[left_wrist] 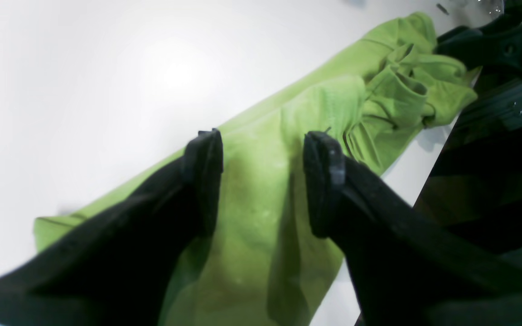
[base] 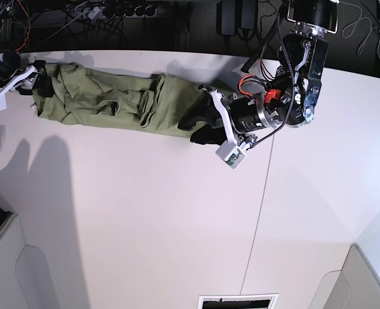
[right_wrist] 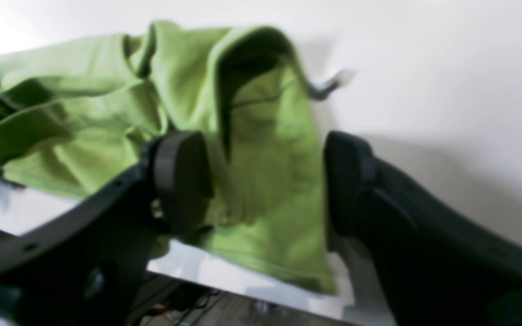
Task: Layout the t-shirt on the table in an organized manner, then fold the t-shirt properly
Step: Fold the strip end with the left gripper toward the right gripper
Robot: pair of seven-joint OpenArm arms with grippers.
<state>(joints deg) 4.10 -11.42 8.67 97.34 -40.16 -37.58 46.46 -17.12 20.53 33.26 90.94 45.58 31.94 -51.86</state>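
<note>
The olive-green t-shirt (base: 112, 100) lies bunched in a long strip along the far edge of the white table (base: 144, 212). My left gripper (base: 199, 127) is open at the strip's right end. In the left wrist view its fingers (left_wrist: 204, 181) straddle the flatter cloth (left_wrist: 333, 99). My right gripper (base: 40, 80) is open at the strip's left end. In the right wrist view it (right_wrist: 263, 181) has crumpled cloth (right_wrist: 84, 113) between the jaws at the table's edge. A small white tag (right_wrist: 333, 83) sticks out there.
Cables and a power strip (base: 112, 9) lie just beyond the far table edge. A thin dark seam (base: 263, 193) runs across the table on the right. Grey panels stand at the near left (base: 3, 257) and near right (base: 350, 283). A dark slot (base: 238, 301) sits at the near edge.
</note>
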